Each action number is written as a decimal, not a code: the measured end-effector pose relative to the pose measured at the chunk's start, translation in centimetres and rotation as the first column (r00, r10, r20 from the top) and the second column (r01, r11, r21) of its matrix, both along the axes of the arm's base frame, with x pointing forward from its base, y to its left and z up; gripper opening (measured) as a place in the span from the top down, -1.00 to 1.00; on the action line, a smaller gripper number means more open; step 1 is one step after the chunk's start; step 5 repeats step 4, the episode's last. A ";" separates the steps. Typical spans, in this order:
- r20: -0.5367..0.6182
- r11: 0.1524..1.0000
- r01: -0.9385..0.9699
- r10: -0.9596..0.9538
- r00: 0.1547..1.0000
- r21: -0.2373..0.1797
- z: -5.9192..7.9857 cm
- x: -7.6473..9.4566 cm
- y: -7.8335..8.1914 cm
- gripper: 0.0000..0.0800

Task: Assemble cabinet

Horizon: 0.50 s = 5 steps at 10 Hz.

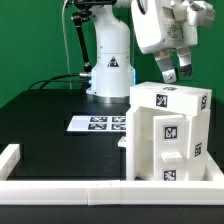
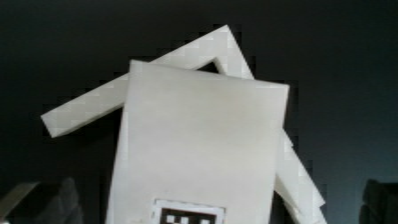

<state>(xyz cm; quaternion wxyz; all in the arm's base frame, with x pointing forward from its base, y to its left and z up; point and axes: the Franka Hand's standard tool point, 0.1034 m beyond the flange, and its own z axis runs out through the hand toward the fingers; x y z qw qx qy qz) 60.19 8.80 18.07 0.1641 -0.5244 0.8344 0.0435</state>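
Cabinet [image 1: 170,135] stood upright on the black table [image 1: 45,120] at the exterior view's right, against the border rail [image 1: 60,187]. Gripper [image 1: 175,73] hovered just above it, fingers apart, empty. Risk: an off-centre descent could clip the top edge and tip it.

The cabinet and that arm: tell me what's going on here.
A single robot arm is putting together a white cabinet on a black table. Its gripper hangs just above the cabinet's top, on the exterior view's right, holding nothing, fingers apart. The cabinet stands against the low white rail at the table's edge. The marker board lies flat beside it, near the arm's base. The wrist view looks down on the cabinet's white panels.
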 end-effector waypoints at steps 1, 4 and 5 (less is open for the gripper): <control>-0.001 1.000 -0.002 0.002 1.000 -0.001 -0.1 0.0 0.0 -0.99; 0.000 1.000 -0.010 0.010 1.000 -0.003 -0.1 0.0 0.0 -0.99; 0.000 1.000 -0.010 0.010 1.000 -0.003 -0.1 0.0 0.0 -0.99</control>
